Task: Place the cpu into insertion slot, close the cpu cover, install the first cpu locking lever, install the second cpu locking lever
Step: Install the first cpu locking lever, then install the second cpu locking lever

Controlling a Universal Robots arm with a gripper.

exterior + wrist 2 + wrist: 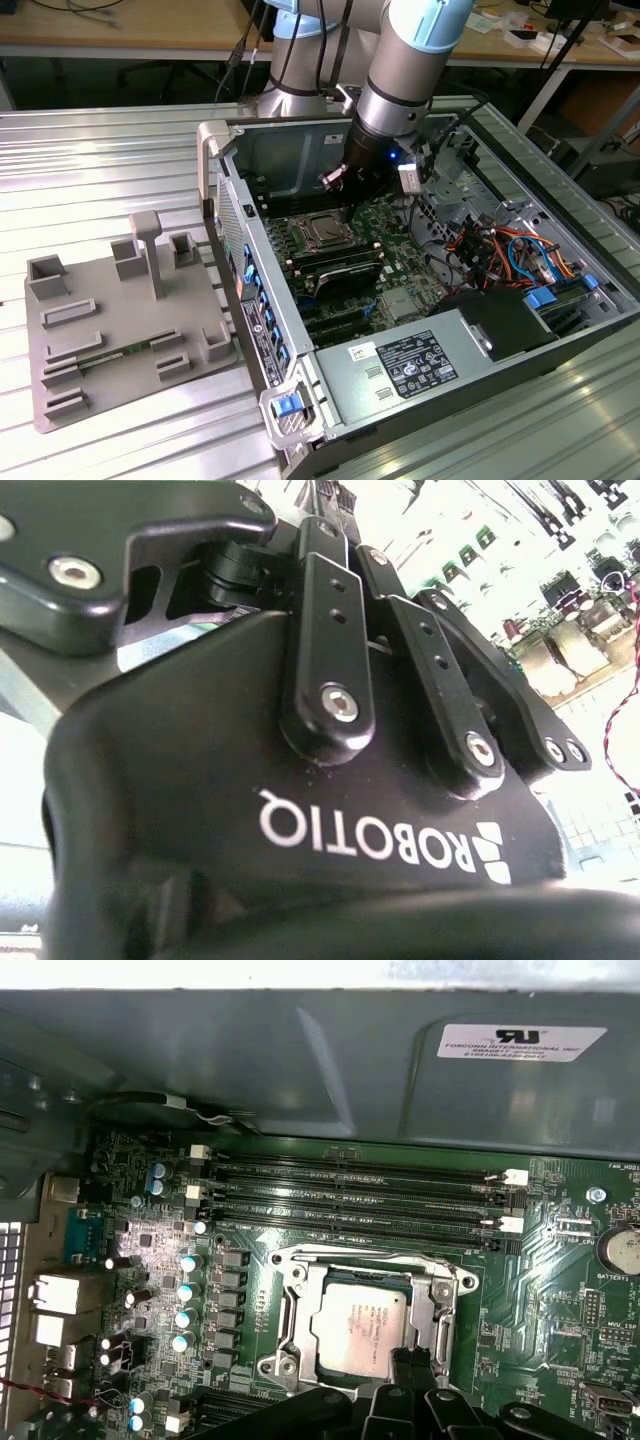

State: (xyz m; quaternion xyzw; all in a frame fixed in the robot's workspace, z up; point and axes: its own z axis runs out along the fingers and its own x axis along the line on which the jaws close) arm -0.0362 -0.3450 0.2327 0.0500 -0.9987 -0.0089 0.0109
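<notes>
1 cpu beneath cpu cover

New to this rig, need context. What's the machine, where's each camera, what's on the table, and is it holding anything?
The machine is a single robot arm reaching into an open computer case that lies on a ribbed metal table.

The exterior view looks on from off the arm. Both wrist views ride on the arm: the second wrist view shows the gripper's black body close up, and the first wrist view looks down at the green motherboard.

There, the cpu sits in the insertion slot, with the cpu cover framing it and the gripper just above its edge.

Beside the case lies a grey fixture plate.

Nothing is held.
</notes>
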